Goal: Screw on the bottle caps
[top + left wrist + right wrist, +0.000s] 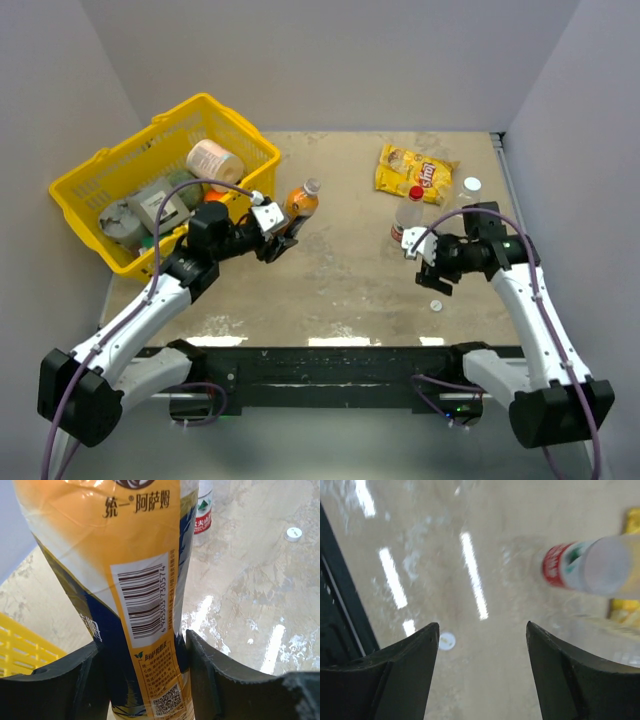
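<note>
while the left gripper [282, 240] clamps the orange bottle [301, 203], the right gripper [482, 626] hangs open and empty just beside a white cap [445, 641] on the table [485, 555].

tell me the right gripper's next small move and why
Probably lower the right gripper onto the white cap lying loose on the table close by: its jaws stand open and empty, while the left gripper grips the orange bottle.
</note>
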`<action>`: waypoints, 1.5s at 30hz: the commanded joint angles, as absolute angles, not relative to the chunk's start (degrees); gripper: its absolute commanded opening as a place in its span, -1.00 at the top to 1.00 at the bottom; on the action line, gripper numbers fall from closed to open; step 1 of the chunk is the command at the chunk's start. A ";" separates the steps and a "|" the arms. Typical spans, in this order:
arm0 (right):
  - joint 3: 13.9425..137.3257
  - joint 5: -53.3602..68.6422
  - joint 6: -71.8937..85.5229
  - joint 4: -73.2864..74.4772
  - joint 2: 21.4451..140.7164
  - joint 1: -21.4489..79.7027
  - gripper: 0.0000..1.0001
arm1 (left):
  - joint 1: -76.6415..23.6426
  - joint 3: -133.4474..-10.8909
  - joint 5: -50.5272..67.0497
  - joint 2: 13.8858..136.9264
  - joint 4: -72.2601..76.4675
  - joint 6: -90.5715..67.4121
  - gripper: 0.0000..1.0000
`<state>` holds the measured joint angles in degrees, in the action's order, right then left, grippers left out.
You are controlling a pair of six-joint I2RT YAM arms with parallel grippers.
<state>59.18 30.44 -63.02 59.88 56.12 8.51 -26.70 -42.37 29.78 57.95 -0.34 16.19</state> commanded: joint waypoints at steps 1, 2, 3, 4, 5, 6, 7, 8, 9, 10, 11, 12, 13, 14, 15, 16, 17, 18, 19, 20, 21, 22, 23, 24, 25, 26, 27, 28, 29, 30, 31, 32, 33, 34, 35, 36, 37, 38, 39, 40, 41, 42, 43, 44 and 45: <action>53.27 25.85 -81.99 68.12 58.62 2.91 -0.46 | -26.72 -41.84 29.36 56.43 1.32 17.67 1.00; 52.30 25.14 -85.05 67.94 59.15 2.12 -0.45 | -26.63 -41.84 29.27 56.34 1.23 17.67 1.00; 50.55 24.35 -86.38 67.77 59.76 0.63 -0.44 | -26.72 -41.92 29.18 56.34 1.14 17.58 1.00; 49.84 23.74 -87.70 67.07 61.42 0.18 -0.43 | -26.72 -41.84 29.01 56.16 0.97 17.49 1.00; 48.70 23.73 -89.72 66.80 62.22 -1.48 -0.43 | -26.72 -41.75 29.00 56.16 0.97 17.40 1.00; 48.34 23.56 -90.52 66.71 63.44 -2.54 -0.44 | -26.72 -41.84 28.83 56.08 0.97 17.40 1.00; 48.08 23.29 -92.01 66.80 65.55 -2.64 -0.46 | -26.72 -41.75 28.65 55.90 0.88 17.14 1.00; 48.08 23.38 -92.37 66.80 66.78 -2.81 -0.50 | -26.72 -41.75 28.65 55.81 0.79 16.96 1.00; 48.16 23.47 -92.72 66.71 67.75 -2.99 -0.54 | -26.72 -41.75 28.57 55.90 0.62 16.96 1.00; 48.08 23.55 -93.68 66.53 69.33 -2.99 -0.59 | -26.72 -41.75 28.30 55.81 0.35 17.05 1.00; 47.55 23.29 -94.56 66.45 69.95 -2.99 -0.64 | -26.72 -41.75 28.21 55.72 0.18 17.14 1.00; 47.20 22.94 -95.53 65.49 70.31 -2.99 -0.64 | -26.72 -41.66 28.04 55.81 0.09 17.40 1.00; 46.59 22.68 -95.80 64.26 70.49 -3.08 -0.64 | -26.72 -41.66 27.86 55.90 0.09 17.49 1.00; 45.19 22.50 -96.41 63.03 70.40 -3.08 -0.62 | -26.72 -41.75 27.77 55.99 0.09 17.49 1.00; 44.48 22.59 -96.85 61.10 70.49 -3.08 -0.59 | -26.72 -41.75 27.34 55.99 0.09 17.40 1.00; 44.04 22.85 -98.86 60.74 70.49 -2.99 -0.57 | -26.72 -41.84 27.16 55.99 0.09 17.40 1.00; 43.25 23.20 -99.66 60.30 71.01 -3.08 -0.55 | -26.72 -42.01 27.07 56.07 0.09 17.40 1.00; 43.07 24.07 -99.84 59.25 71.36 -3.08 -0.48 | -26.72 -42.10 26.90 56.16 0.09 17.40 1.00; 43.07 24.69 -99.67 58.72 71.63 -3.08 -0.44 | -26.72 -42.19 26.89 56.34 -1.74 17.49 1.00; 43.15 25.13 -99.93 58.45 72.15 -3.08 -0.39 | -26.72 -42.54 26.81 56.34 -2.11 17.66 1.00; 43.15 25.48 -100.19 58.10 73.03 -2.99 -0.33 | -26.72 -42.71 26.81 56.42 -2.72 17.93 1.00; 43.15 25.49 -100.28 57.75 73.30 -2.99 -0.31 | -26.72 -42.89 26.63 56.51 -2.99 18.02 1.00; 42.98 25.66 -100.20 57.22 73.65 -2.99 -0.29 | -26.72 -42.98 26.37 56.51 -3.16 18.10 1.00; 42.80 25.66 -100.20 56.69 73.91 -3.08 -0.27 | -26.72 -43.07 26.37 56.60 -3.25 18.19 1.00; 42.63 25.49 -100.98 56.60 74.09 -2.99 -0.24 | -26.72 -43.07 26.11 56.69 -3.25 18.19 1.00; 42.28 25.40 -101.51 56.78 74.27 -2.99 -0.23 | -26.72 -43.07 26.02 56.78 -3.25 18.19 1.00; 42.10 25.31 -102.30 57.39 74.35 -2.99 -0.22 | -26.72 -43.07 25.93 56.86 -3.25 18.28 1.00; 41.84 24.79 -103.96 57.83 74.36 -3.08 -0.21 | -26.72 -43.07 25.84 56.95 -3.16 18.19 1.00; 41.23 24.52 -104.67 58.27 74.27 -2.99 -0.20 | -26.72 -43.15 25.75 57.04 -3.25 18.28 1.00; 40.96 24.26 -105.20 59.05 74.01 -2.99 -0.20 | -26.63 -43.24 25.66 57.13 -3.34 18.37 1.00; 40.61 24.00 -105.90 59.32 73.57 -2.99 -0.19 | -26.72 -43.33 25.66 57.30 -3.43 18.37 1.00; 40.00 23.39 -106.43 59.67 73.30 -2.99 -0.18 | -26.72 -43.33 25.66 57.39 -3.43 18.37 1.00; 39.73 23.12 -106.70 59.94 73.13 -2.99 -0.17 | -26.72 -43.24 25.58 57.48 -3.17 18.37 1.00; 39.29 23.12 -106.70 59.77 72.43 -2.99 -0.16 | -26.72 -43.24 25.58 57.48 -3.08 18.37 1.00; 38.59 23.12 -106.70 59.42 72.33 -3.08 -0.16 | -26.72 -43.07 25.49 57.65 -2.99 18.28 1.00; 38.24 23.20 -106.61 58.63 72.16 -2.99 -0.16 | -26.72 -43.07 25.49 57.83 -2.81 18.28 1.00; 38.06 23.29 -106.09 58.10 72.07 -3.08 -0.16 | -26.72 -43.07 25.49 57.83 -2.81 18.19 1.00; 37.80 23.38 -105.65 57.49 72.33 -2.99 -0.16 | -26.72 -43.15 25.40 58.01 -2.81 18.28 1.00; 37.79 23.38 -105.38 56.61 72.51 -3.08 -0.15 | -26.72 -43.33 25.40 58.18 -2.90 18.28 1.00; 37.79 23.29 -104.60 56.17 72.77 -3.08 -0.15 | -26.63 -43.42 25.49 58.18 -3.07 18.19 1.00; 37.88 23.20 -104.33 55.90 73.38 -2.99 -0.14 | -26.72 -43.59 25.49 58.27 -3.16 18.11 1.00; 38.05 23.03 -104.15 55.55 73.65 -3.08 -0.11 | -26.72 -43.59 25.49 58.27 -3.25 18.19 1.00; 38.14 22.94 -104.15 55.55 73.83 -3.08 -0.10 | -26.72 -43.59 25.49 58.45 -3.25 18.11 1.00; 38.23 22.94 -104.24 55.63 74.00 -2.99 -0.08 | -26.72 -43.59 25.58 58.36 -3.16 18.19 1.00; 38.32 23.03 -104.24 55.37 74.09 -2.99 -0.07 | -26.63 -43.51 25.49 58.45 -3.08 18.19 1.00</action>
